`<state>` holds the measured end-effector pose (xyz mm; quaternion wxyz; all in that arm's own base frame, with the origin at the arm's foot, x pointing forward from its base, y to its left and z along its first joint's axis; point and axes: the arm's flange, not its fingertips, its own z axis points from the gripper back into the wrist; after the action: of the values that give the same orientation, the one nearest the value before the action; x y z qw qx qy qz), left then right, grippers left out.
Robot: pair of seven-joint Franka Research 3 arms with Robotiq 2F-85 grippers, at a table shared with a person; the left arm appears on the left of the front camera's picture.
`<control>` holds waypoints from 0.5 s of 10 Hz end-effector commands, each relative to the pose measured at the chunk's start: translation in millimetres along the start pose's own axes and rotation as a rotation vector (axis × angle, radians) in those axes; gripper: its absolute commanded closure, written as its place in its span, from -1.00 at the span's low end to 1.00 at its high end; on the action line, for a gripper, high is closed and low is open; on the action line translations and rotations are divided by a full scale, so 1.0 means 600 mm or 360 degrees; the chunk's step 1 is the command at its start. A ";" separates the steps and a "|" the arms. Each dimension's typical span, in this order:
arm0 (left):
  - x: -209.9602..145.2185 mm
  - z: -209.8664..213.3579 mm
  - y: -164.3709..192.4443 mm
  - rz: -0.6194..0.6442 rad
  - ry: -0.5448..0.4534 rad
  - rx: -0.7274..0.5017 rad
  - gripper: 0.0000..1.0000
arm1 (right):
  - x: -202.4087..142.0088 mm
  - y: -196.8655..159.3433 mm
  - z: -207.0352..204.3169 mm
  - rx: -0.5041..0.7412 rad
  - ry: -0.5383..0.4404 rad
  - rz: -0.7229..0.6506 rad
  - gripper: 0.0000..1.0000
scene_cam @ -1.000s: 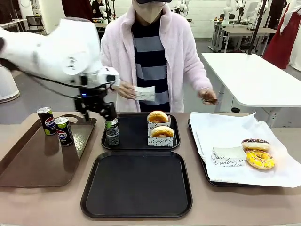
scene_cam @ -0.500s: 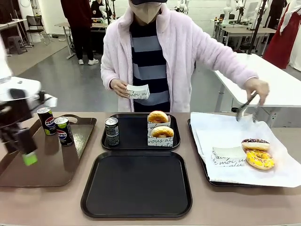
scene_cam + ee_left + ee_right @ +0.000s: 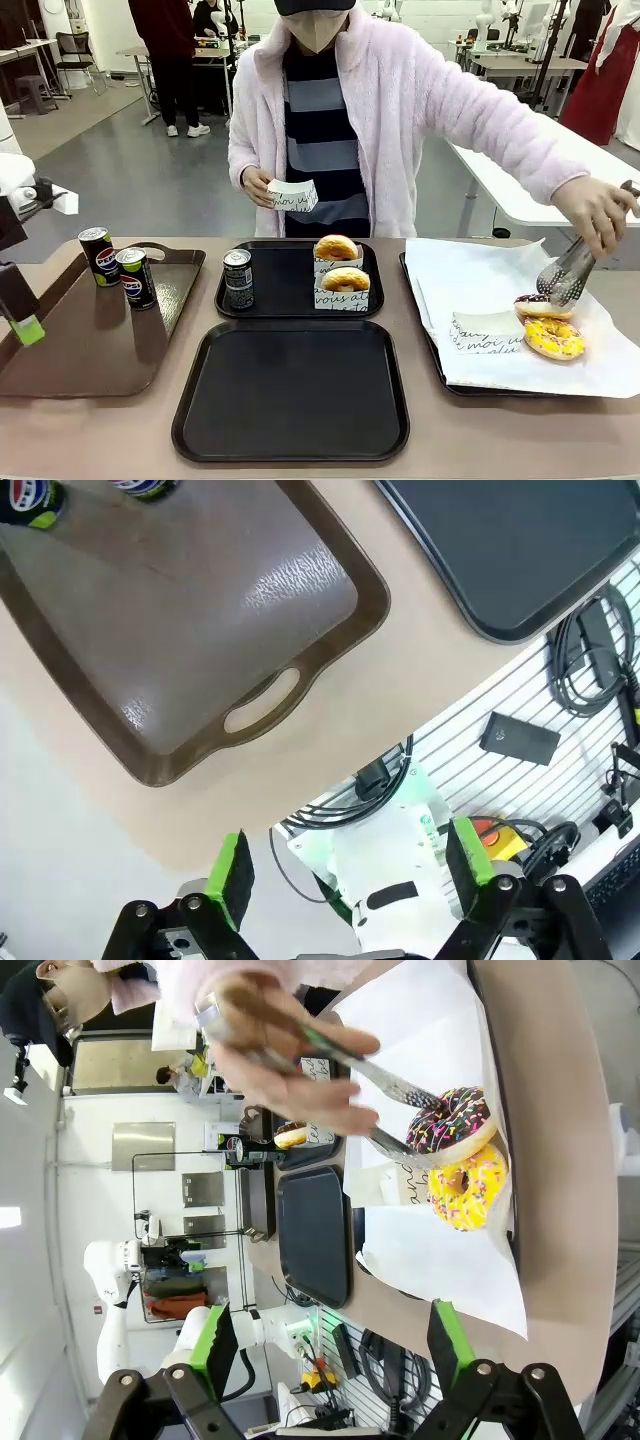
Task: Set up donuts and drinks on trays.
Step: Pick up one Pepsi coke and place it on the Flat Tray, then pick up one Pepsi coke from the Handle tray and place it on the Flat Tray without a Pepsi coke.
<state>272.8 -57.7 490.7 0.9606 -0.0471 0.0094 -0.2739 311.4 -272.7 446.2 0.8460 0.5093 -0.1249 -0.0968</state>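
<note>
Two black trays lie mid-table. The far tray [image 3: 298, 300] carries one drink can [image 3: 238, 278] and two donuts in white sleeves [image 3: 335, 249] [image 3: 345, 283]. The near tray [image 3: 290, 392] [image 3: 520, 550] [image 3: 312, 1235] is bare. A chocolate donut [image 3: 543, 305] [image 3: 455, 1125] and a yellow donut [image 3: 553, 338] [image 3: 468, 1188] rest on paper at the right. The person's tongs [image 3: 565, 275] [image 3: 370, 1080] touch the chocolate one. The person's other hand holds an empty sleeve [image 3: 292, 195]. My left gripper [image 3: 20, 325] [image 3: 350, 875] hangs open and empty at the far left, off the brown tray's near end. My right gripper [image 3: 332, 1345] is open and empty, well short of the donuts.
A brown glossy tray [image 3: 90, 340] [image 3: 200, 630] at the left holds two more cans [image 3: 97, 256] [image 3: 133, 277]. The paper-lined tray [image 3: 480, 290] at the right also holds a flat empty sleeve [image 3: 485, 330]. Cables and a control box [image 3: 400, 850] sit below the table's near edge.
My left arm has swung away from the can on the far tray, out to the far left. The person's hand has brought the tongs down onto the chocolate donut.
</note>
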 end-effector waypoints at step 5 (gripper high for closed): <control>0.009 -0.011 -0.007 -0.0012 0.0026 0.0002 -1.00 | 0.000 0.002 0.000 0.0020 -0.0004 0.0013 -1.00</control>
<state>274.8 -63.5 485.0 0.9591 -0.0423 0.0200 -0.2793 311.4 -272.7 446.2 0.8460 0.5093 -0.1249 -0.0968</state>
